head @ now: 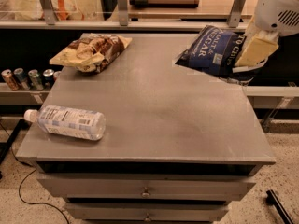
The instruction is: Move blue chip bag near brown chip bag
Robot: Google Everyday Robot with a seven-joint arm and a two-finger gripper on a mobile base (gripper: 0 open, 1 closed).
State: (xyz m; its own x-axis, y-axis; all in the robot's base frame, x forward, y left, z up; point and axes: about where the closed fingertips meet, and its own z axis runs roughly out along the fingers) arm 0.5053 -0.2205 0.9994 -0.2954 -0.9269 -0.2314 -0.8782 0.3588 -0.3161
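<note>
The blue chip bag (212,50), dark navy with white lettering, hangs in the air above the table's far right part. My gripper (251,55) is shut on the bag's right end, its cream fingers (254,50) clamped on the bag, under the white arm at the top right. The brown chip bag (91,52), wrinkly dark brown and cream-yellow, lies on the far left of the grey table (154,111), well apart from the blue bag.
A clear plastic water bottle (67,122) lies on its side at the table's front left. Several drink cans (28,77) stand on a low shelf to the left. A counter with metal posts (122,6) runs behind the table. Drawers sit below the table's front edge.
</note>
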